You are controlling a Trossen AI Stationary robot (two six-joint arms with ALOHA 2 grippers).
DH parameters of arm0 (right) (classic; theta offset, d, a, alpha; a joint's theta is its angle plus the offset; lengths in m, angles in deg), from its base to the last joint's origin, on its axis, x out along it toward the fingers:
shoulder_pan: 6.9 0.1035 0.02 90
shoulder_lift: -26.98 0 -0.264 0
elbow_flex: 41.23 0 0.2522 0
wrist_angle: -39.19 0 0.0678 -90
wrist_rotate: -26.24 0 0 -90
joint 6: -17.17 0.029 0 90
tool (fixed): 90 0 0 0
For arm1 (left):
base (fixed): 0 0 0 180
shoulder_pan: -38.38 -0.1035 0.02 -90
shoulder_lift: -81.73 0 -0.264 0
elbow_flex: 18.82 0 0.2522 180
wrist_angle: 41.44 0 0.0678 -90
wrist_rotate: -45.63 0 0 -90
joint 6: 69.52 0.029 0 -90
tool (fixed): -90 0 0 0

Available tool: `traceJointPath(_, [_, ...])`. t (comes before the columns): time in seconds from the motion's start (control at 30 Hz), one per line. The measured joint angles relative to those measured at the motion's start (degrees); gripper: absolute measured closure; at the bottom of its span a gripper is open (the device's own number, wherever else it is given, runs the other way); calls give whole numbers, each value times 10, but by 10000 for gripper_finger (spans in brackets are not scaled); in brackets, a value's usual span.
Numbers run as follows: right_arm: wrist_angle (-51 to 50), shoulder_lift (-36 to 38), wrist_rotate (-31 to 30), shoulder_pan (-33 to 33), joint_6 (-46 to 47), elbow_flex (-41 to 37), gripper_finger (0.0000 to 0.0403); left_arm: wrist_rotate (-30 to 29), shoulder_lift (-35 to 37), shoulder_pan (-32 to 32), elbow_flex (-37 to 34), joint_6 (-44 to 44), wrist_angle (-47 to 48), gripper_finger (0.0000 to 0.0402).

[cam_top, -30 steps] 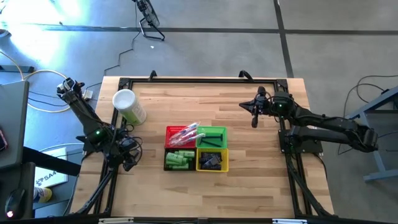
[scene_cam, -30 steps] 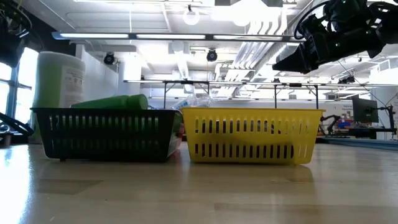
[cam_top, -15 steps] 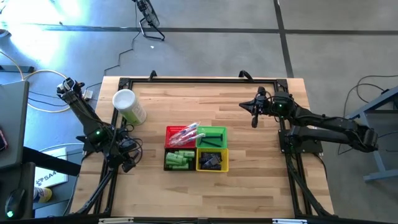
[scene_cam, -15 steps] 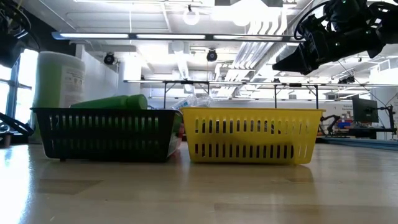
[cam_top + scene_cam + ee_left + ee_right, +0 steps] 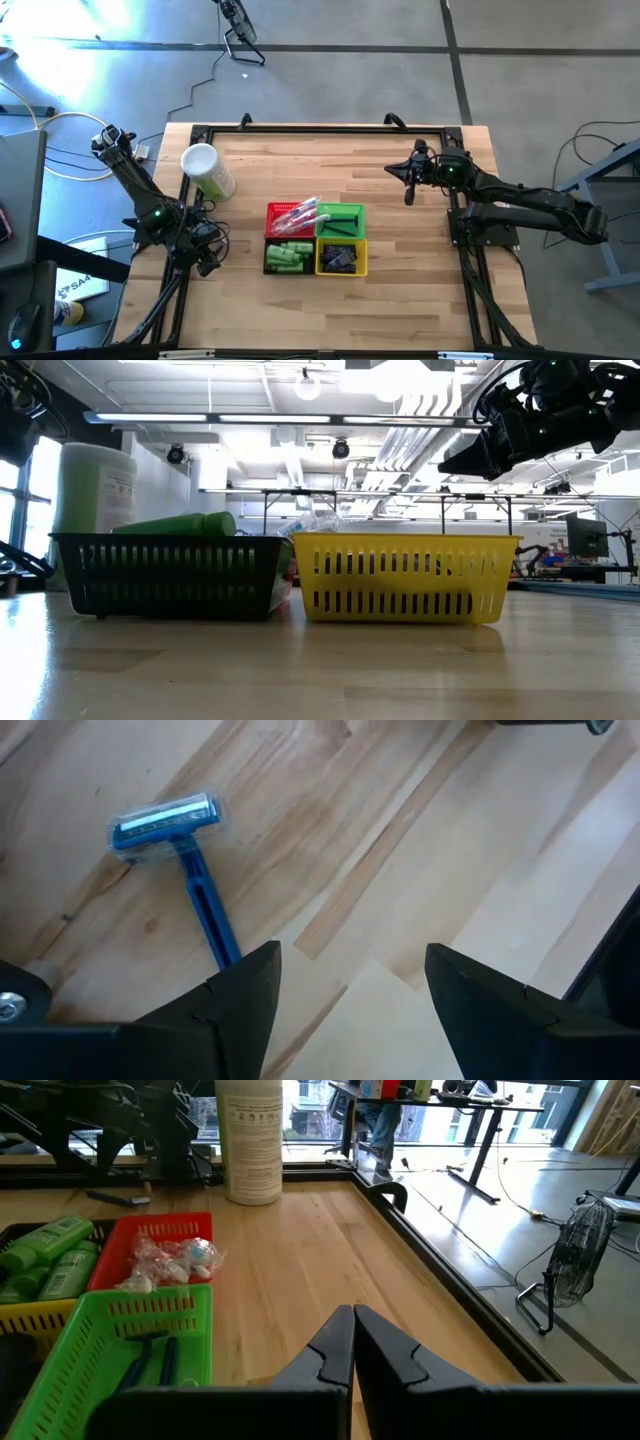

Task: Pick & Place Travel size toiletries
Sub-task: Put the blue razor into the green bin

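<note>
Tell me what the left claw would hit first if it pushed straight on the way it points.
Probably the bare wooden table: the open left claw aims down at it. The blue razor lies off to one side of that line, though depth is hard to judge.

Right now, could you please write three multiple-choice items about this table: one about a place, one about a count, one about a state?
1. Where does the blue razor lie?
A. in the red basket
B. on the bare wood of the table, in front of the left gripper
C. inside the white container

2. How many small baskets stand together in the middle of the table?
A. two
B. four
C. six

3. How do the fingers of the right gripper stand?
A. pressed together, holding nothing
B. wide apart
C. closed on a green bottle

Answers: 1 B, the left wrist view shows the razor flat on the planks beyond the open left gripper. 2 B, the high view shows a red basket, a green basket, a black basket and a yellow basket. 3 A, the right wrist view shows the fingers meeting with nothing between them.
</note>
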Motion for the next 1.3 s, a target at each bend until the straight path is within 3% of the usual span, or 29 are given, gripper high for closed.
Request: traceJointPath(1.3, [0,0,0,0,0,0,400,-31,0,0,0,-60,-59,158])
